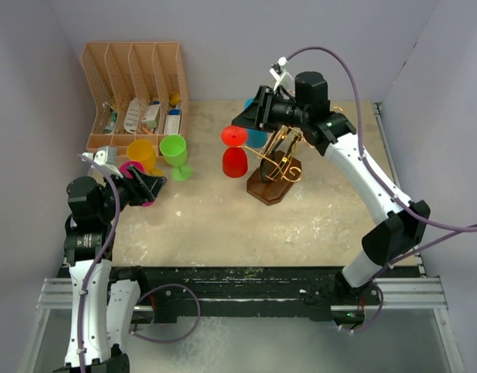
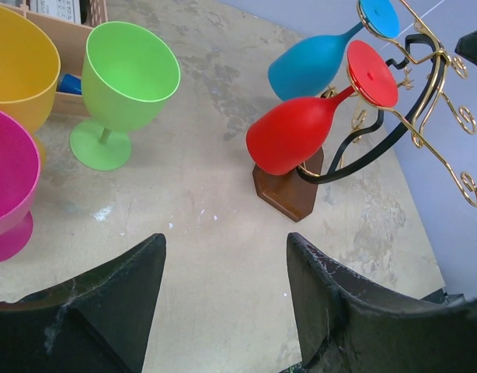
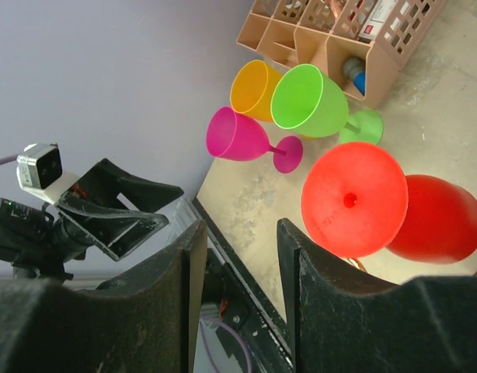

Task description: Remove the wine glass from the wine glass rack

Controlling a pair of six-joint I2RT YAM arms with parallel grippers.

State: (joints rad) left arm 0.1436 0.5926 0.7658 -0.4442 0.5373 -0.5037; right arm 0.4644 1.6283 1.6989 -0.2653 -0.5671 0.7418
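Observation:
The wine glass rack (image 1: 279, 165) is gold wire on a dark brown base (image 2: 289, 192), at the table's middle right. A red wine glass (image 1: 235, 161) hangs tilted, bowl down, from its scrolled arms (image 2: 443, 116), with its round foot (image 2: 372, 73) uppermost. A blue wine glass (image 2: 311, 66) hangs behind it. My right gripper (image 1: 242, 119) is open and empty, just above and behind the red foot (image 3: 351, 198), which shows right of its fingers (image 3: 240, 233) in the right wrist view. My left gripper (image 1: 149, 186) is open and empty at the table's left, facing the rack (image 2: 227, 256).
A green glass (image 1: 175, 153), a yellow glass (image 1: 141, 151) and a pink glass (image 1: 133, 171) stand upright near the left gripper. A tan slotted organizer (image 1: 134, 93) holding small items stands at the back left. Grey walls enclose the table.

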